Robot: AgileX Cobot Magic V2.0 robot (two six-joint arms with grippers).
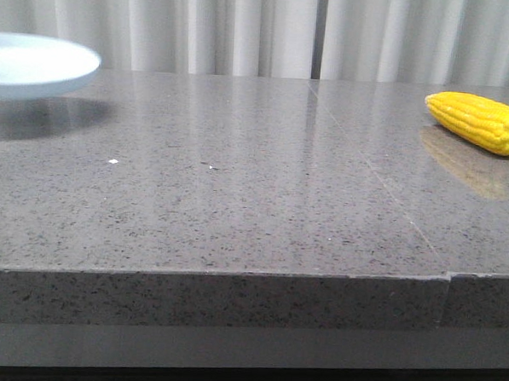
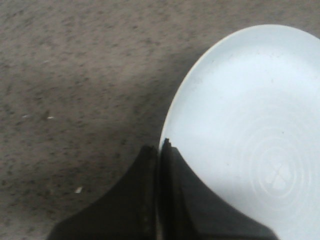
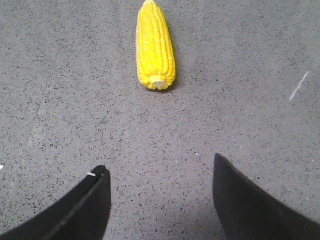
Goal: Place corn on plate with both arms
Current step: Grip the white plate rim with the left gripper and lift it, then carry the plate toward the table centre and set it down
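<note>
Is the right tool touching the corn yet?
Apart. The right wrist view shows bare table between the open right tool and the corn.

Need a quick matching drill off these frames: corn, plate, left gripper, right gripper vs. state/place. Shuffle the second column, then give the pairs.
Column 1:
1. corn
2. plate
3. left gripper
4. right gripper

Column 2:
A. fingers spread apart, nothing between them
B. lying on the countertop at the right in the front view, untouched
C. fingers pinched on a pale rim
D. lifted clear of the countertop at the left in the front view, casting a shadow below

Pairs: 1-B, 2-D, 3-C, 4-A
</note>
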